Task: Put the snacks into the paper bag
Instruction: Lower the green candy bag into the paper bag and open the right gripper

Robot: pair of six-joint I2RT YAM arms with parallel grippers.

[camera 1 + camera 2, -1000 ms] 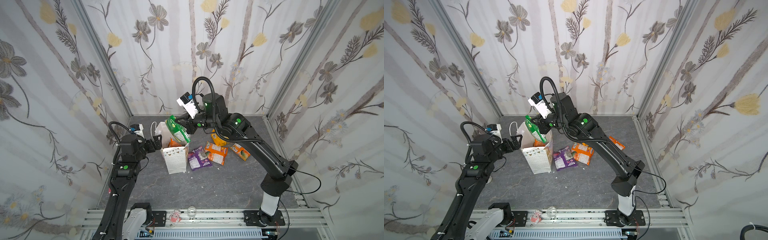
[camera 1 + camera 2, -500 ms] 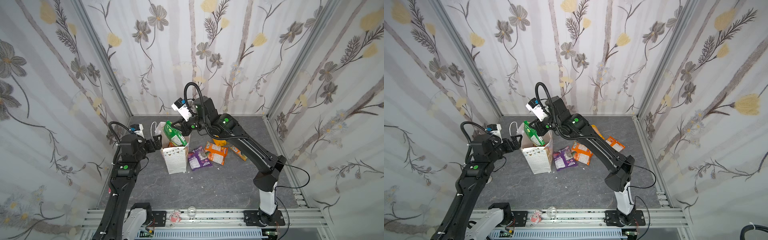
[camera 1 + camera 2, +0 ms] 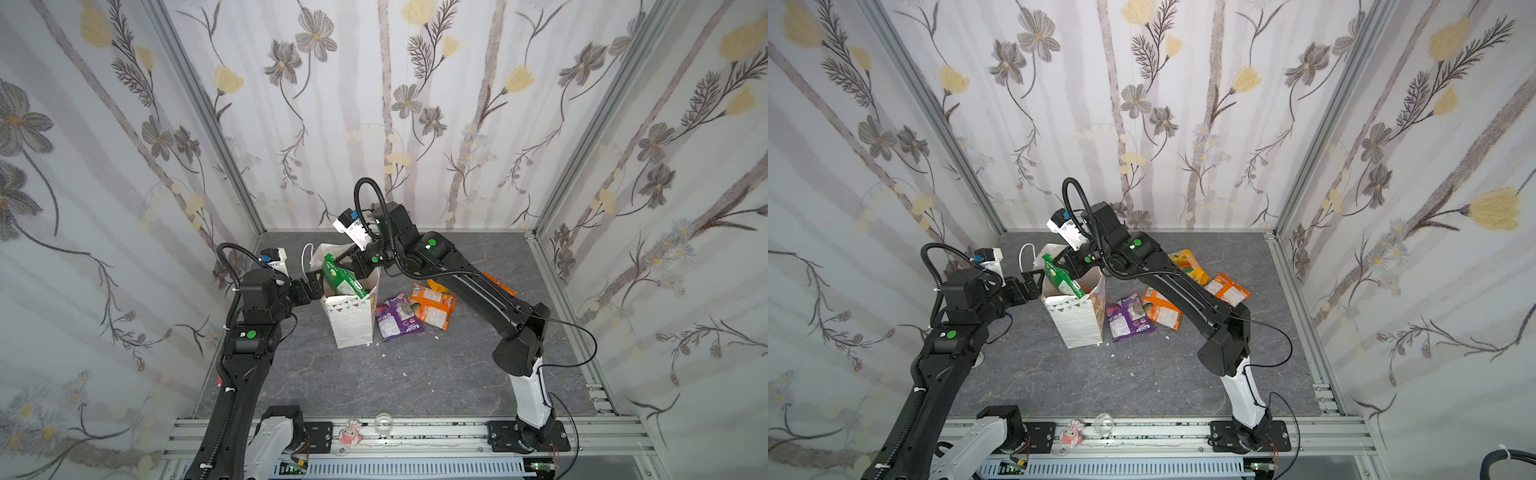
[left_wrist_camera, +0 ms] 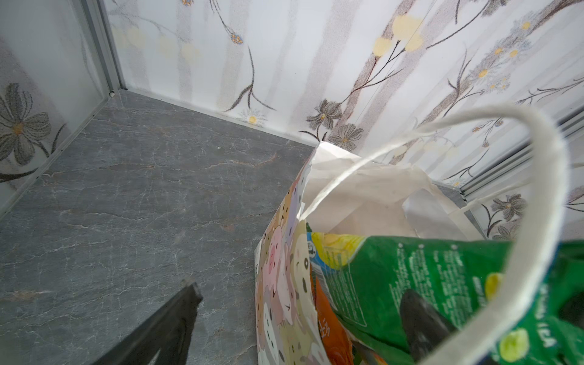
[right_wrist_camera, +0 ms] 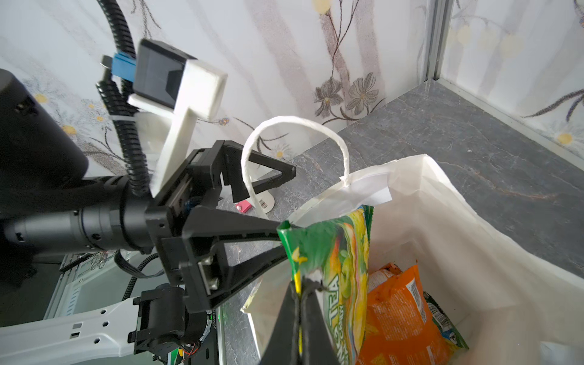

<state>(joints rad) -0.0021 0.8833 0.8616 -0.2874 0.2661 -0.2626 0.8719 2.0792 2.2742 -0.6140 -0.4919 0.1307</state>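
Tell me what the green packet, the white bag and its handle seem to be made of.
The green packet: thin plastic film, glossy; it crinkles and catches highlights across the print.
The paper bag: matte white paper; creased walls that hold their folds, no shine inside.
The cord handle: twisted paper or cotton cord, I cannot tell which; matte, with a spiral texture.

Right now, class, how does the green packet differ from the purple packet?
The green packet is pinched by the right hand and stands tilted in the mouth of the paper bag. The purple packet lies flat on the table beside the bag, unheld. Both are crinkly plastic snack packets.
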